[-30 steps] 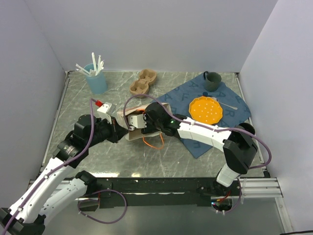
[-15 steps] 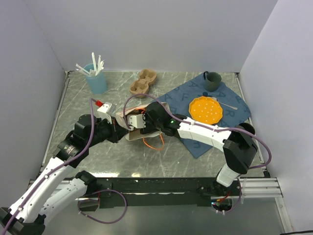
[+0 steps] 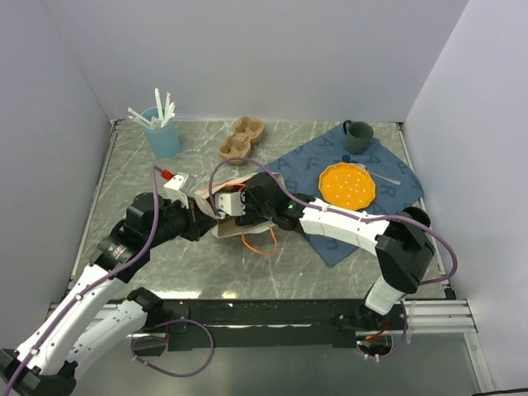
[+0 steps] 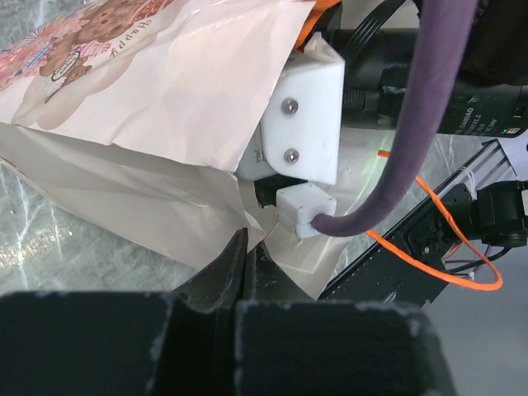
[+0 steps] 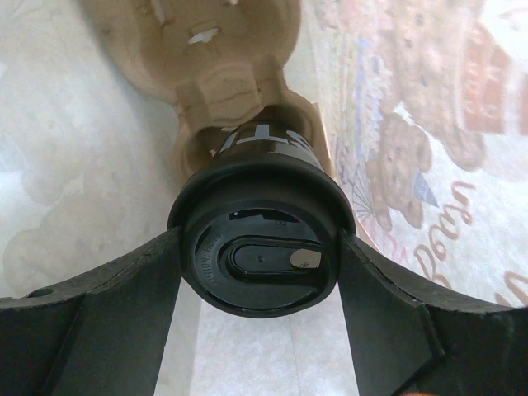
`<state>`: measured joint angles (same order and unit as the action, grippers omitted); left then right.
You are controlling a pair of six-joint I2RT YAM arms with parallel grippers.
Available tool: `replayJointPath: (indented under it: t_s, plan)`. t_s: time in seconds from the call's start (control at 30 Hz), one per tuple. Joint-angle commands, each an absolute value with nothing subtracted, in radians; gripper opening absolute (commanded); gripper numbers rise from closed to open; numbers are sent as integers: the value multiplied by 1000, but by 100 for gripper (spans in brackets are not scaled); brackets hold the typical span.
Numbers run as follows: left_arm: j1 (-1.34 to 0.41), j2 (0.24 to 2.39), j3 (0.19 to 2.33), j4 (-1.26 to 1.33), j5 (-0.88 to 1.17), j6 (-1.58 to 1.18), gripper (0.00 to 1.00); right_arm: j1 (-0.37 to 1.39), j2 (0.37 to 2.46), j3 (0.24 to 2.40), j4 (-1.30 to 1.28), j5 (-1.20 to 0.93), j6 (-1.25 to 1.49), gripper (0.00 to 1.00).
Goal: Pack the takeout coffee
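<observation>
**Clerk:** Entry one, right wrist view?

**Keeper:** Takeout coffee (image 5: 264,198), black, lid toward the lens. The right gripper (image 5: 260,260) clasps it, one finger on each side of the lid. Location: inside the paper bag (image 5: 412,124), whose printed wall is to the right. A pulp carrier (image 5: 223,58) lies beyond it. The cup's far end meets one of the carrier's wells, but I cannot tell whether it is fully seated.

**Clerk:** Entry two, left wrist view?

**Keeper:** The left gripper (image 4: 245,264) is pinched shut on the bag's lower lip, which props the mouth open. The right arm's white housing reaches in through that mouth. The cup is hidden here.

**Clerk:** Entry three, top view?

**Keeper:** The bag sits mid-table (image 3: 165,264) between the two grippers, with the right one buried in it to the wrist. Not involved: stick cup (image 3: 162,136), teal mug (image 3: 357,136), orange plate (image 3: 347,184), and a spare carrier (image 3: 242,138) at the back.

**Clerk:** Handling note?

**Keeper:** My judgement:
- Press the cup straight along its own axis until the well takes it, then let go only once it is seated.
- The left pinch should not slacken before then, or the mouth may fold onto the wrist.
- Back the right arm out along its line of entry, fingers spread just clear of the lid, so that nothing drags the paper or tips the cup.
</observation>
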<state>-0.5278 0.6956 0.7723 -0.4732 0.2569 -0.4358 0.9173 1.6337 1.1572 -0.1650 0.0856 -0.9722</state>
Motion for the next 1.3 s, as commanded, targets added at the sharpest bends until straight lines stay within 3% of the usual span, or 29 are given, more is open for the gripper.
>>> replayJointPath:
  t_s: [0.0, 1.27]
  plan:
    - [-532, 683, 776, -456, 261, -462, 1, 914, 1638, 1155, -80, 71, -928, 47]
    - [-532, 721, 814, -511, 233, -499, 1, 905, 1608, 1206, -117, 87, -855, 47]
